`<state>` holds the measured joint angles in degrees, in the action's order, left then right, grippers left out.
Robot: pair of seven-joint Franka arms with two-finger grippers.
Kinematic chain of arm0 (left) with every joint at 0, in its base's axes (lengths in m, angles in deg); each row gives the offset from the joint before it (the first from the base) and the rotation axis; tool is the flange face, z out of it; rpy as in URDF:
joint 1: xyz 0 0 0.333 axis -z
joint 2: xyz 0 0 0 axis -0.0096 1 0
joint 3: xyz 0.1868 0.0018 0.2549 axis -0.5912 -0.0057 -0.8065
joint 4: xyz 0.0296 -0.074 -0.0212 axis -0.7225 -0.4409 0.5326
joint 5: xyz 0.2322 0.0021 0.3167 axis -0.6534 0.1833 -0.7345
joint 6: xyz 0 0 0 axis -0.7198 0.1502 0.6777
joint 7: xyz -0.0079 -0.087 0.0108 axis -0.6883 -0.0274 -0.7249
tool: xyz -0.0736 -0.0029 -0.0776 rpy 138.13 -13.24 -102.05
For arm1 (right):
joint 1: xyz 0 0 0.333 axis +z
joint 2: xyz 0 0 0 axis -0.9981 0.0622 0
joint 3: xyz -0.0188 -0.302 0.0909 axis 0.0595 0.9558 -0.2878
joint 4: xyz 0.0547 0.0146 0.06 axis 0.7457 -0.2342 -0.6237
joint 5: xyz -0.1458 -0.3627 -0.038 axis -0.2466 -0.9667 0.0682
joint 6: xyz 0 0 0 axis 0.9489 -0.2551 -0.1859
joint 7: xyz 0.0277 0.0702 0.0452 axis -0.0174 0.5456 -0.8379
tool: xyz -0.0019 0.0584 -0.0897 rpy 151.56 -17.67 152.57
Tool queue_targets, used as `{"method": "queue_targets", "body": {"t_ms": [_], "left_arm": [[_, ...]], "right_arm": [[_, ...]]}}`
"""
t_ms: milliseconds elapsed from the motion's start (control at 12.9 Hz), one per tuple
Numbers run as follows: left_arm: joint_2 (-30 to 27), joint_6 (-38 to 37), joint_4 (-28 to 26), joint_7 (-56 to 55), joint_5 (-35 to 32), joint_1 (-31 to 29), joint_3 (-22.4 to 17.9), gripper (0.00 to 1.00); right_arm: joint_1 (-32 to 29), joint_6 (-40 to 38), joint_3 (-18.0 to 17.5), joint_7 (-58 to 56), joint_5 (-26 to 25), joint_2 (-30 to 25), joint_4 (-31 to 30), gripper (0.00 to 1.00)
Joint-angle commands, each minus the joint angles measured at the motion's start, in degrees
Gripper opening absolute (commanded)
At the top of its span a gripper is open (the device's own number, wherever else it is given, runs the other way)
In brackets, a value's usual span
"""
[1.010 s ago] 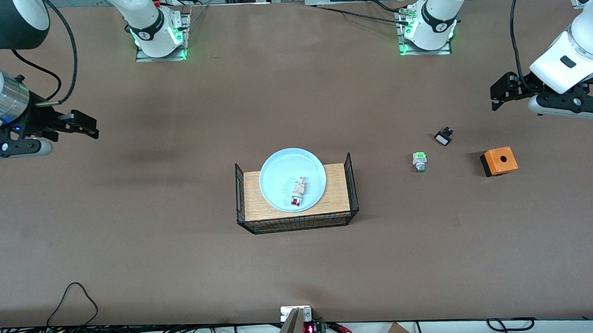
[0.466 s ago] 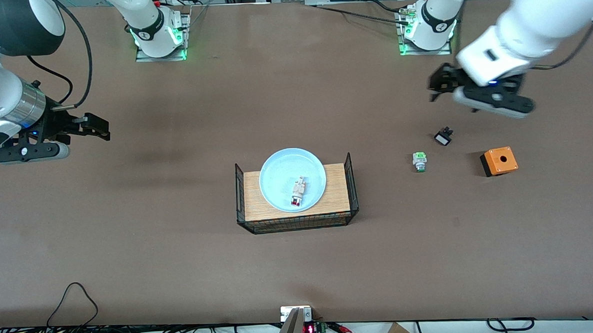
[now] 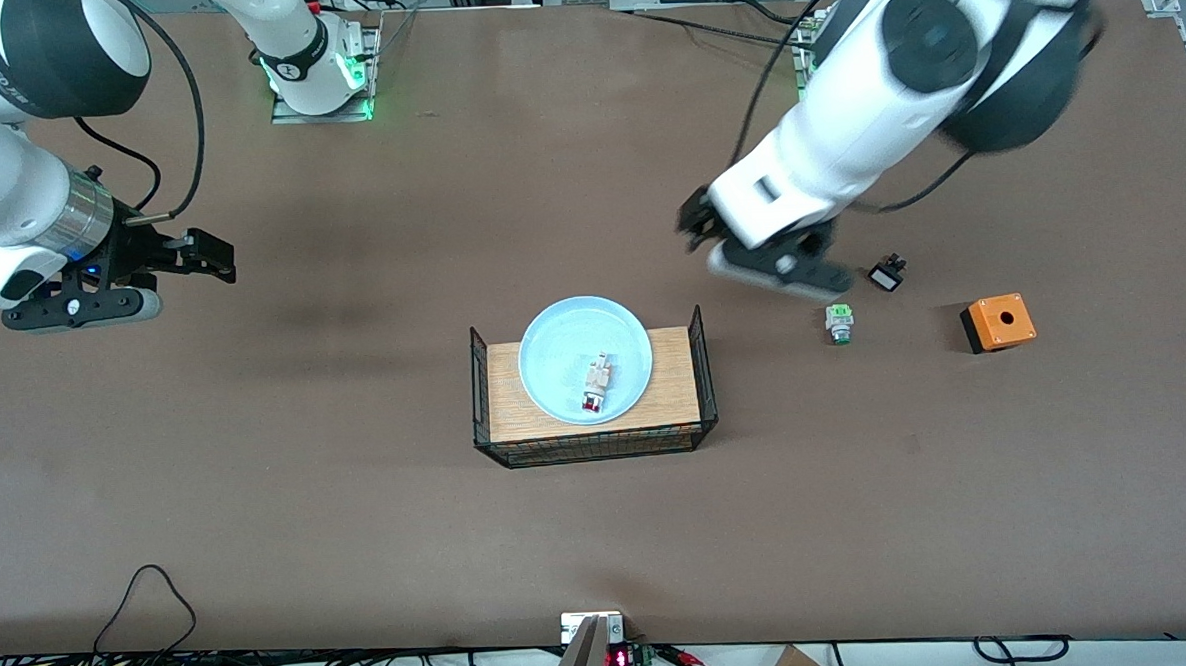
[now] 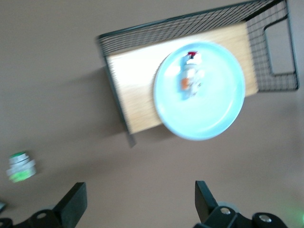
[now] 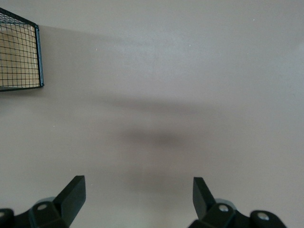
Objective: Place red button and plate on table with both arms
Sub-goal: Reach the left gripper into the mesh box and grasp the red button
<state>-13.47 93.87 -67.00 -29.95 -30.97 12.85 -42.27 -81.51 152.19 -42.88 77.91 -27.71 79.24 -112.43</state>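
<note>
The pale blue plate (image 3: 559,359) lies on a wooden tray with black wire sides (image 3: 673,395) at the table's (image 3: 359,483) middle. The red button (image 3: 595,383) lies on the plate. In the left wrist view the plate (image 4: 216,107) carries the red button (image 4: 189,76). My left gripper (image 3: 694,226) is open and empty, over bare table beside the tray's end toward the left arm; its jaws (image 4: 138,202) stand wide apart. My right gripper (image 3: 214,259) is open and empty over bare table toward the right arm's end, also shown in the right wrist view (image 5: 137,194).
A green-capped button (image 3: 839,322), a small black switch (image 3: 887,275) and an orange box with a hole (image 3: 998,321) lie toward the left arm's end. The green button (image 4: 20,167) and the tray (image 4: 135,80) show in the left wrist view. A wire side (image 5: 19,52) shows in the right wrist view.
My left arm has swung from the left arm's end of the table in toward the tray. My right gripper has crept slightly toward the tray. Plate and button have not moved.
</note>
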Motion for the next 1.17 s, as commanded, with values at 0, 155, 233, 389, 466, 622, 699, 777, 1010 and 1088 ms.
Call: {"method": "queue_targets", "body": {"t_ms": [0,155,233,389,466,622,699,777,1010,1088], "left_arm": [[7.4,6.1,4.5,-4.1,-4.0,3.6,-0.4,1.00],[12.0,11.3,7.2,-13.6,-6.8,7.1,-1.0,1.00],[13.9,11.5,9.0,-16.6,-10.5,9.9,-1.9,1.00],[17.9,11.6,12.3,-19.2,-16.3,14.8,-4.1,1.00],[19.5,11.7,13.7,-19.2,-18.3,17.0,-5.8,1.00],[21.3,15.7,14.3,-19.2,-19.1,19.5,-8.9,1.00],[22.0,17.9,14.2,-19.2,-19.2,19.7,-9.2,1.00],[22.8,19.5,14.1,-19.2,-19.3,19.7,-9.2,1.00],[23.6,22.5,13.3,-18.6,-23.3,19.7,-9.3,0.77],[23.6,22.5,13.0,-18.6,-24.5,19.7,-9.2,0.59]], "right_arm": [[0.8,0.9,0.1,-0.8,1.9,0.8,1.2,1.00],[1.0,1.3,0.1,-1.0,2.6,1.1,1.2,1.00],[1.1,1.8,0.1,-0.9,2.9,1.4,1.2,1.00],[1.2,2.7,0.1,-1.0,3.4,1.6,1.1,1.00],[1.9,2.8,0.1,-0.6,3.4,1.6,1.1,1.00],[3.1,2.8,0.1,0.0,3.4,2.0,1.1,1.00],[3.2,3.0,0.1,0.0,3.4,2.6,1.1,1.00],[3.2,3.7,0.1,0.0,3.4,2.7,1.1,1.00],[3.1,5.6,0.1,-0.9,8.2,3.0,1.1,1.00],[3.0,5.9,0.1,-0.6,11.2,3.3,1.1,1.00]]}}
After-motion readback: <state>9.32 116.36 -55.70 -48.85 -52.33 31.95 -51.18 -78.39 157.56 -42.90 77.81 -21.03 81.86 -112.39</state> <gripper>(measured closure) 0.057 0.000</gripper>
